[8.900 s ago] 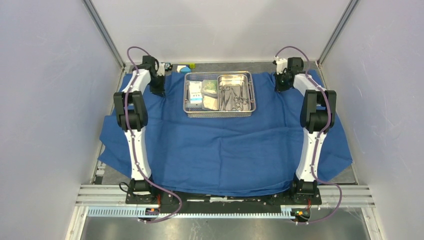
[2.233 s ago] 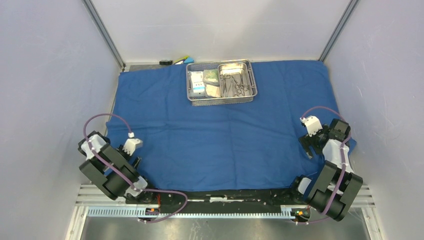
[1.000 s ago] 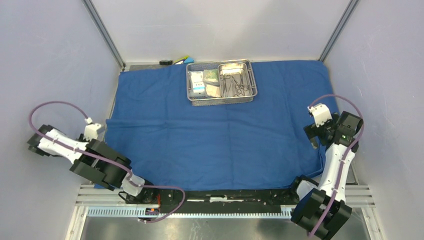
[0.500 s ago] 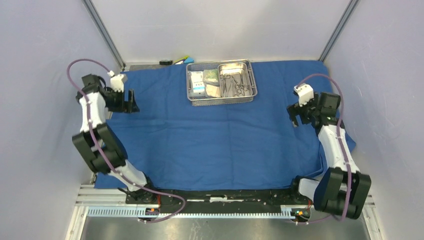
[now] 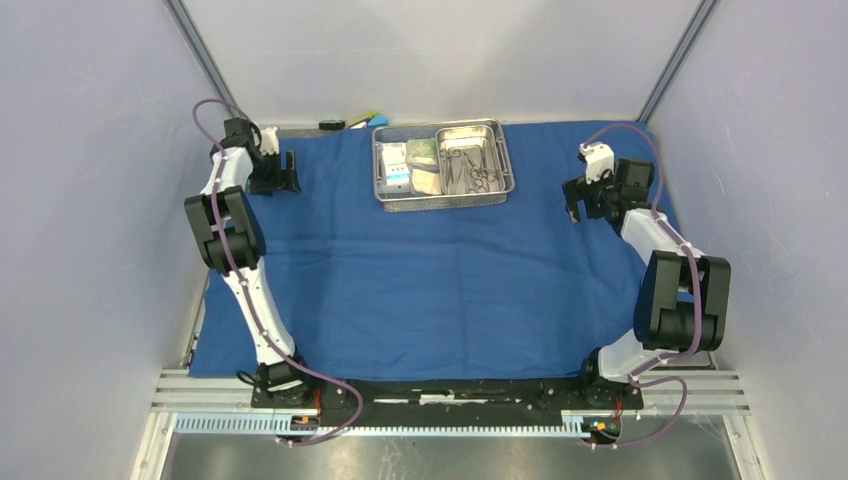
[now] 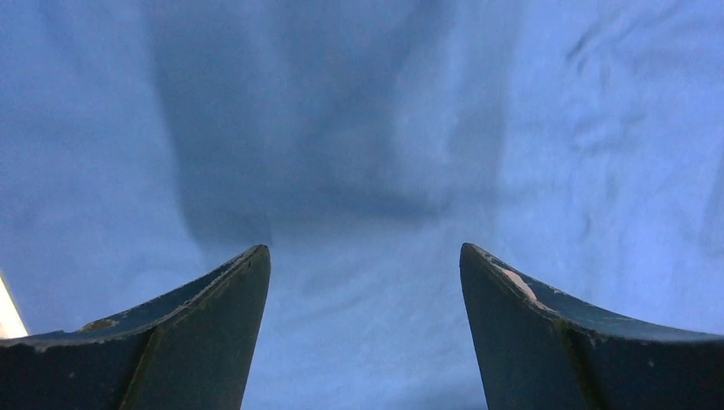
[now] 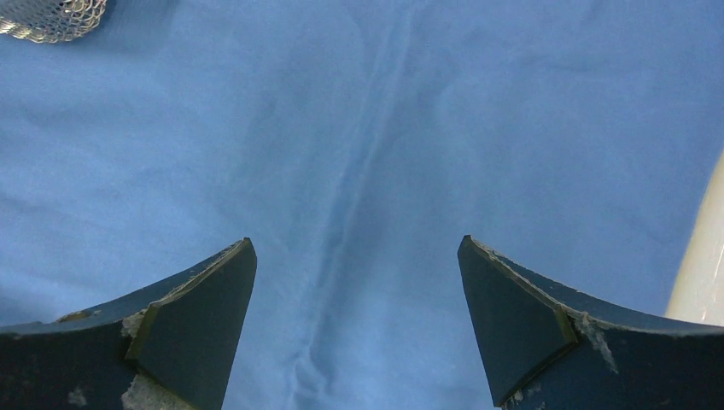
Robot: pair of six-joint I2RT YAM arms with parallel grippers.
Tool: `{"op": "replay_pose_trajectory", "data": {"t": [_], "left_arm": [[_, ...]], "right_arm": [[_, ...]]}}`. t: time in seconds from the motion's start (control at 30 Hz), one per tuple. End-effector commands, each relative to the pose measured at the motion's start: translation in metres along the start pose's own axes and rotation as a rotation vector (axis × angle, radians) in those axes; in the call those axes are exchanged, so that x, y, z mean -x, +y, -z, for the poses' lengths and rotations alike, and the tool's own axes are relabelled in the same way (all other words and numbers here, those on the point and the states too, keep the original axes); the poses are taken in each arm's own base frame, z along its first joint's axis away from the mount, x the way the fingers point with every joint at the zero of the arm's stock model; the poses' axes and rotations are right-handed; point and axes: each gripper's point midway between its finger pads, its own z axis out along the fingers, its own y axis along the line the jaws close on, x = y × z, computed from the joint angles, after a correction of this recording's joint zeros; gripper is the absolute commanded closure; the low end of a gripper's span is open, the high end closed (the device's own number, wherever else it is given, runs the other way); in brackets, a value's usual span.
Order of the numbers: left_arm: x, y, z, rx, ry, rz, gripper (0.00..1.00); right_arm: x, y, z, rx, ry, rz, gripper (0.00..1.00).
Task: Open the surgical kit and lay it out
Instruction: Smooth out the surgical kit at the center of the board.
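Note:
The blue cloth wrap (image 5: 430, 290) lies spread flat over the table. At its far middle stands the wire-mesh tray (image 5: 442, 197), holding the smaller steel pan (image 5: 487, 158) with slim metal instruments (image 5: 470, 180) and clear packets (image 5: 400, 172) beside it. My left gripper (image 5: 290, 172) hovers over the cloth's far left part, left of the tray; it is open and empty (image 6: 364, 256). To the tray's right my right gripper (image 5: 572, 200) is open and empty over the cloth (image 7: 356, 248). A corner of the mesh tray (image 7: 51, 17) shows at the top left.
A small yellow-and-blue block toy (image 5: 370, 120) and a dark object (image 5: 330, 125) lie on the bare strip behind the cloth. Enclosure walls stand close on both sides. An aluminium rail (image 5: 450, 385) runs along the near edge.
Both arms have swung from the near sides of the cloth up to its far part, one on each side of the tray. Both grippers stay open.

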Motion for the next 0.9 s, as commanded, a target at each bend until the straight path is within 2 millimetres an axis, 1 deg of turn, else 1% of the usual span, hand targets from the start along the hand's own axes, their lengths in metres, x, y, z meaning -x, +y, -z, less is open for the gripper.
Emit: {"op": "replay_pose_trajectory", "data": {"t": [0.0, 0.07, 0.23, 0.33, 0.47, 0.5, 0.57, 0.73, 0.87], "left_arm": [[0.013, 0.025, -0.014, 0.147, 0.018, 0.003, 0.12], [0.011, 0.035, -0.02, 0.185, 0.051, -0.003, 0.12], [0.017, 0.05, -0.027, 0.25, 0.066, -0.034, 0.12], [0.016, 0.066, -0.034, 0.317, 0.097, -0.066, 0.12], [0.005, 0.088, -0.043, 0.394, 0.191, -0.134, 0.16], [-0.003, 0.092, -0.048, 0.398, 0.23, -0.148, 0.16], [-0.008, 0.098, -0.052, 0.406, 0.264, -0.167, 0.17], [-0.012, 0.1, -0.059, 0.384, 0.264, -0.16, 0.19], [-0.01, 0.1, -0.061, 0.326, 0.227, -0.088, 0.23]], "right_arm": [[0.02, -0.011, -0.005, -0.036, -0.046, 0.012, 0.04], [0.016, -0.011, -0.006, -0.038, -0.037, 0.016, 0.04], [0.012, -0.009, -0.005, -0.036, -0.028, 0.021, 0.04], [0.012, -0.008, -0.004, -0.033, -0.026, 0.02, 0.04], [0.013, -0.009, -0.002, -0.037, -0.027, 0.023, 0.04], [0.014, -0.01, -0.002, -0.039, -0.027, 0.025, 0.04], [0.012, -0.01, -0.001, -0.04, -0.022, 0.027, 0.04], [0.008, -0.008, 0.0, -0.039, -0.014, 0.028, 0.04], [0.005, -0.008, 0.001, -0.04, -0.003, 0.033, 0.04]]}}
